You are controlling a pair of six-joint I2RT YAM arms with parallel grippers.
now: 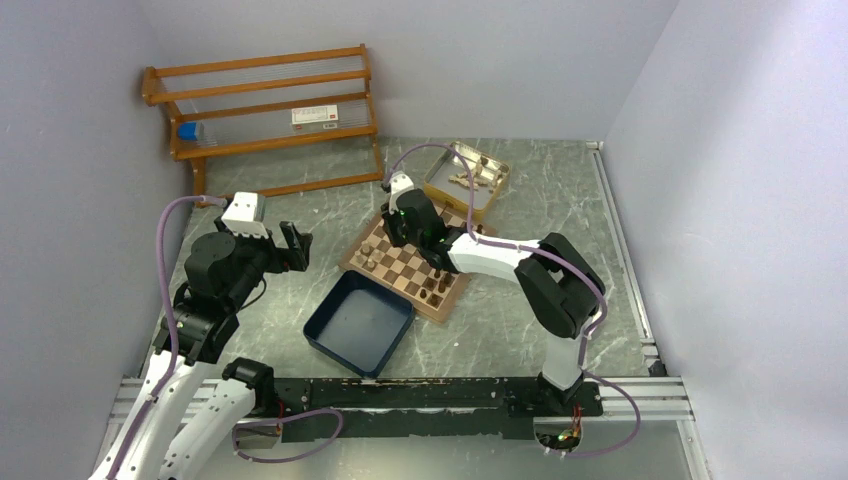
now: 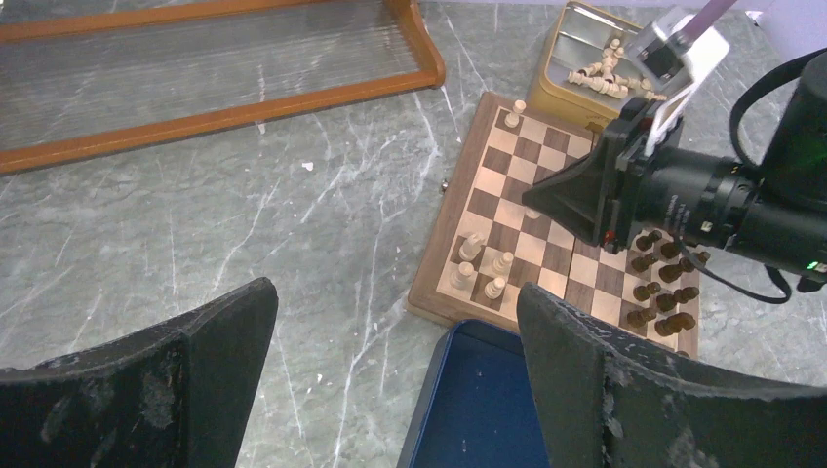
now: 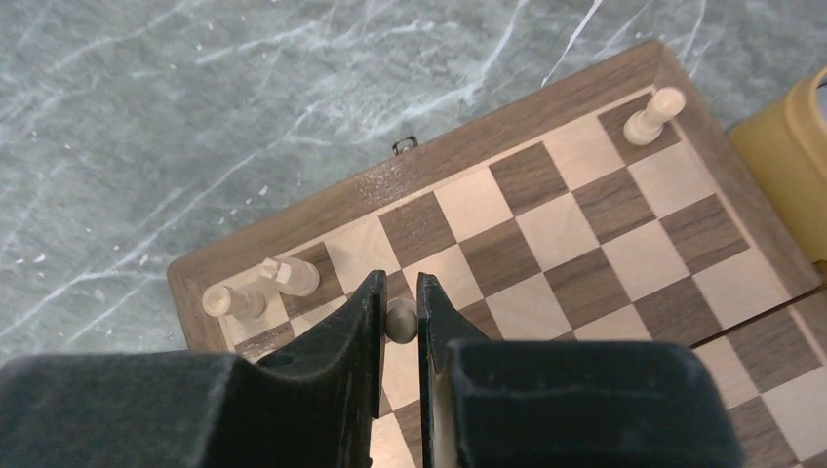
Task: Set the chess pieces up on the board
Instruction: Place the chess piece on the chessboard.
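The board (image 1: 402,266) lies mid-table and also shows in the right wrist view (image 3: 561,229). My right gripper (image 3: 398,292) is shut on a light tan pawn (image 3: 400,320), low over the board's light-piece end. Four light pieces stand near there (image 3: 255,289), with another at the far corner (image 3: 653,115). Several dark pieces (image 2: 663,292) stand at the opposite end. My left gripper (image 2: 395,292) is open and empty, above the table left of the board. In the top view it is at the left (image 1: 297,245), and the right gripper (image 1: 403,232) is over the board.
A navy blue tray (image 1: 358,322) sits against the board's near edge. A metal tin (image 1: 465,175) holding several loose light pieces stands behind the board. A wooden rack (image 1: 265,115) stands at the back left.
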